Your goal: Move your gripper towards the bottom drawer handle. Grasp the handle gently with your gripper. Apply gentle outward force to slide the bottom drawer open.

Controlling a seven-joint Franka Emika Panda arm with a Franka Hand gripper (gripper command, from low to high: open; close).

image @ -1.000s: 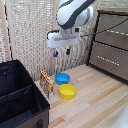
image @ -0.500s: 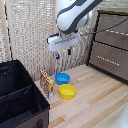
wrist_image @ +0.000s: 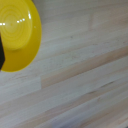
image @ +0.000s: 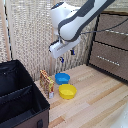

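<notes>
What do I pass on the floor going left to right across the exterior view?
Black bin → small wooden rack → yellow bowl → dresser with the bottom drawer and its handle. The blue bowl overlaps the yellow one's span, so it is left out.

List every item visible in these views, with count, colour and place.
Dark brown wooden dresser: one, the exterior view's right edge.
Bottom drawer: one, dark brown, lowest in the dresser, appears closed.
Bottom drawer handle: one, thin silver bar across that drawer's front.
Black fabric bin: one, exterior view's lower left.
Blue plastic bowl: one, on the floor.
Yellow plastic bowl: one, in front of the blue bowl, nearer the camera; also in the wrist view.
Small brown wooden rack: one, beside the bin.
Light wooden floor: underneath everything.
Gripper: one, white with dark fingers, above the bowls, away from the handle.
</notes>
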